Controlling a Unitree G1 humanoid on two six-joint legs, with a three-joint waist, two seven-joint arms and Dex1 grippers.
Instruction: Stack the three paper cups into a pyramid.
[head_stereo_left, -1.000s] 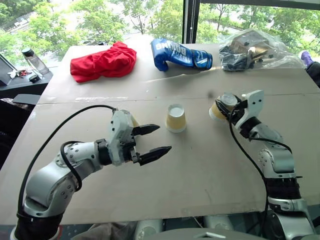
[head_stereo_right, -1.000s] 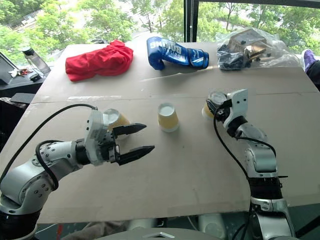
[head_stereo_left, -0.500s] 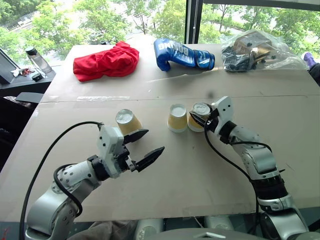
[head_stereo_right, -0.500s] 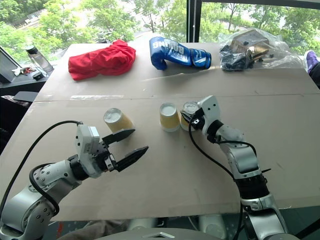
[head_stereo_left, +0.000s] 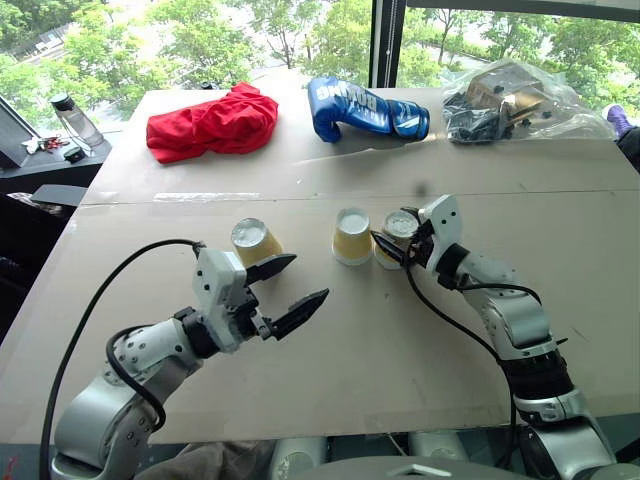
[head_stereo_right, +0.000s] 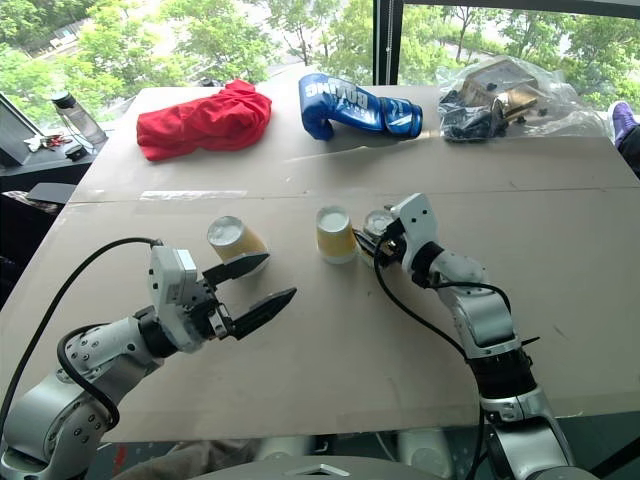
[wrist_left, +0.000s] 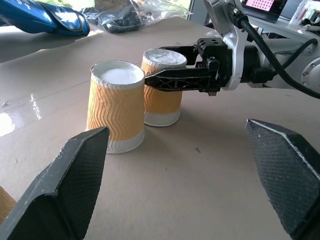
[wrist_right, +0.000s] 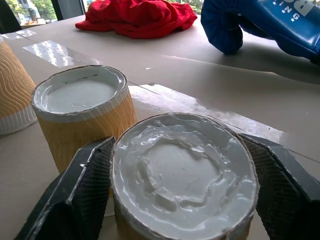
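Your right gripper (head_stereo_left: 388, 243) reaches level, fingers spread flanking a ribbed, upside-down paper cup (head_stereo_left: 396, 238); your left gripper (head_stereo_left: 288, 290) hovers, jaws apart.

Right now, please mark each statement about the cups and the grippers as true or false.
1. Three cups stand upside down on the table. True: left cup, middle cup, right cup.
2. One cup is stacked on another. False: all stand on the table.
3. The right gripper is around the right cup. True.
4. The left gripper holds the left cup. False: it is open and empty, in front of that cup.
5. The boxing glove is red. False: it is blue.
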